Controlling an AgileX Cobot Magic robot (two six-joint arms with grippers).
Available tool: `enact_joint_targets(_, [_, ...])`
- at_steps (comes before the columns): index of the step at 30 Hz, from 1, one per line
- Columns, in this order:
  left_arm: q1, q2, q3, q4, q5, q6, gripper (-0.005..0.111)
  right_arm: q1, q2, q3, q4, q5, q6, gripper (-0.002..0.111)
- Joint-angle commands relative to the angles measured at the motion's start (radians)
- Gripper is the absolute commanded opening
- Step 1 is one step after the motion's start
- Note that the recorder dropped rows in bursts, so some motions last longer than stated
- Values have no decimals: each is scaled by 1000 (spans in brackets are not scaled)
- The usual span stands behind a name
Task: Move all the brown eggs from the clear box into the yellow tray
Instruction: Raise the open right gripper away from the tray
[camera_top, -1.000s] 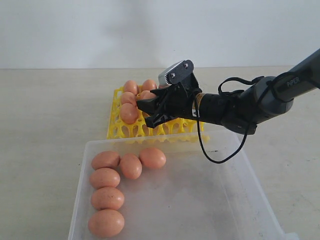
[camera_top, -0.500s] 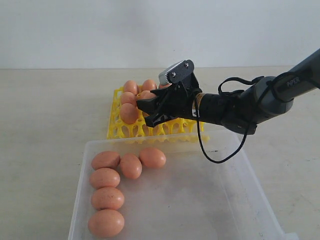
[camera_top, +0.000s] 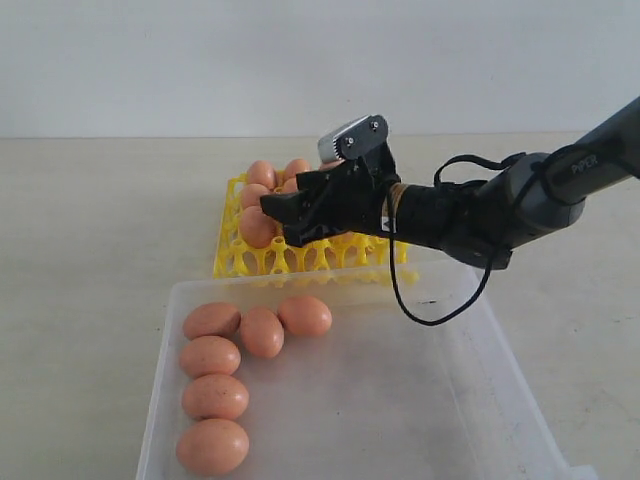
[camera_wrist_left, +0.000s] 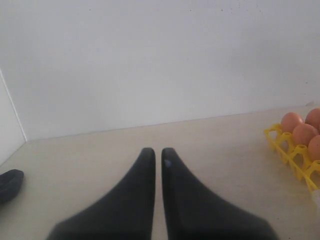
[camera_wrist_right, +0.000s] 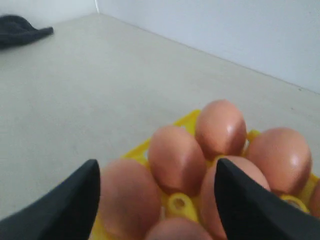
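The right claw (camera_top: 278, 218) hangs spread wide and empty, just over the brown eggs (camera_top: 258, 228) seated in the yellow tray (camera_top: 250, 262) beneath its fingers. Six more eggs (camera_top: 212, 397) lie in the clear box (camera_top: 470, 380), lower than the claw and on the camera's side of it. The left claw (camera_wrist_left: 157, 152) is clenched on nothing, well apart from the tray

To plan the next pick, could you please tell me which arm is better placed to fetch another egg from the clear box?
Probably the right. The right pincer stands open over the yellow tray, just beside the clear box holding six brown eggs. The left pincer is shut, outside the exterior view.
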Motion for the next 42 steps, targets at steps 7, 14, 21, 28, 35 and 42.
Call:
enact_joint_targets(7, [-6, -3, 4, -3, 0, 3, 4, -2, -231, -3, -226, -6, 552, 0])
enact_joint_targets(14, [-6, -3, 4, -3, 0, 3, 4, -2, -449, -3, -462, 365, 399, 0])
enact_joint_targets(21, [-6, -3, 4, -3, 0, 3, 4, -2, -717, -1, -982, 749, 661, 0])
enact_joint_targets(28, [-6, -3, 4, -3, 0, 3, 4, -2, -833, 1, -944, 1322, 549, 0])
enact_joint_targets(35, [-6, -3, 4, -3, 0, 3, 4, -52, -841, 5, -558, 1870, 115, 0])
enact_joint_targets(42, [-6, -3, 4, -3, 0, 3, 4, -167, -841, 5, 418, 2067, -568, 0])
